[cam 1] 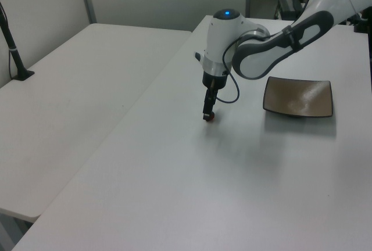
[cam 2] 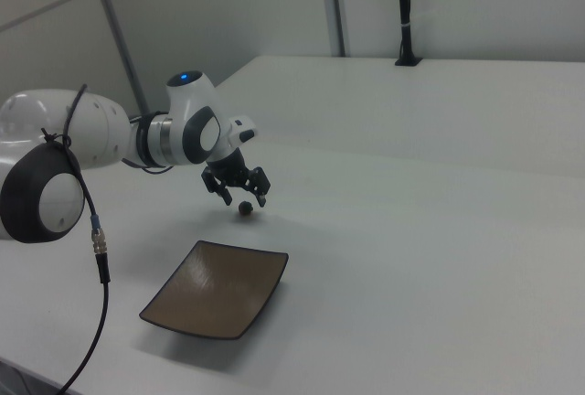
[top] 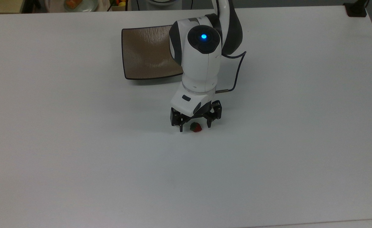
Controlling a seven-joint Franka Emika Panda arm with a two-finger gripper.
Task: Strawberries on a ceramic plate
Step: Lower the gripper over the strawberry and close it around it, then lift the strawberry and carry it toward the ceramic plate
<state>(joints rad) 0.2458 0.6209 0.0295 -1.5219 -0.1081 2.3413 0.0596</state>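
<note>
Glossy square ceramic plate (top: pixel 148 52), tiny strawberry (top: pixel 196 127) between spread tool (top: pixel 195 128) fingers.

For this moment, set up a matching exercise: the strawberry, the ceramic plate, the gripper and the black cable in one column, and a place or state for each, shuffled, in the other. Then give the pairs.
Things:
1. strawberry
2. ceramic plate
3. gripper
4. black cable

Places or states:
A. bare, lying flat on the table, apart from the gripper
B. looping out from the arm's wrist
C. low over the table with its jaws open on either side of the fruit
D. on the table between the two jaws

Pairs: 1-D, 2-A, 3-C, 4-B
</note>
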